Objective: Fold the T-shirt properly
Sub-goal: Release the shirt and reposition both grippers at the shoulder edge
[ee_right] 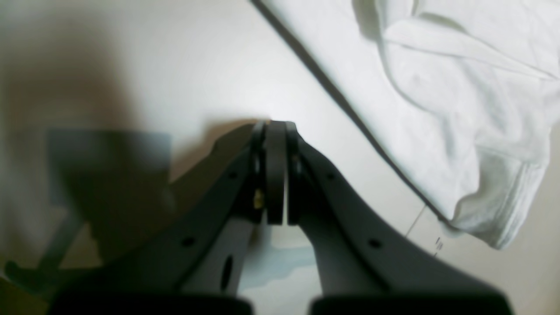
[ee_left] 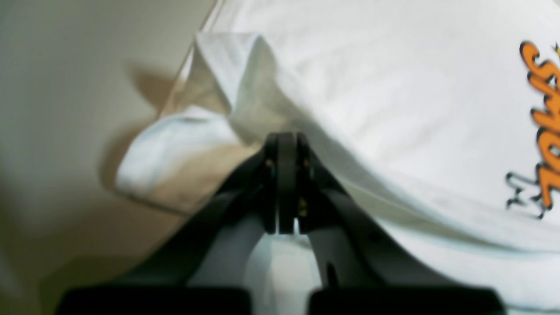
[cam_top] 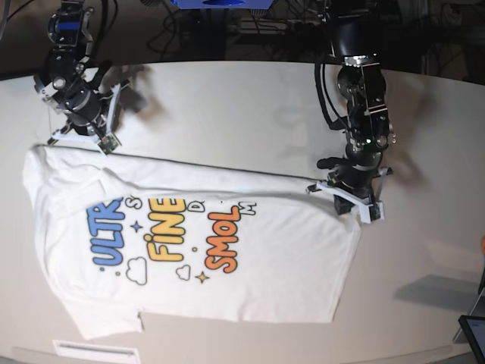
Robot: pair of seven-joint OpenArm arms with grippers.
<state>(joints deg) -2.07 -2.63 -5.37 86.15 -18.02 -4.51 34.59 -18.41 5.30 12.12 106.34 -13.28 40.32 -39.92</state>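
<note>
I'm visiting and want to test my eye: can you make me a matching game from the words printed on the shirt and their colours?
Words on the T-shirt:
1. ULTRA
2. FINE
3. SMOL

Colours:
A. orange
B. blue
C. yellow

Pairs: 1-B, 2-C, 3-A

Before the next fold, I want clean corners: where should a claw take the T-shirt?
Probably at the bunched hem corner by the left claw, coming in from the shirt's outer edge. There the T-shirt stands up in a raised fold off the table; elsewhere it lies flat, giving the shut claw little to pinch.
</note>
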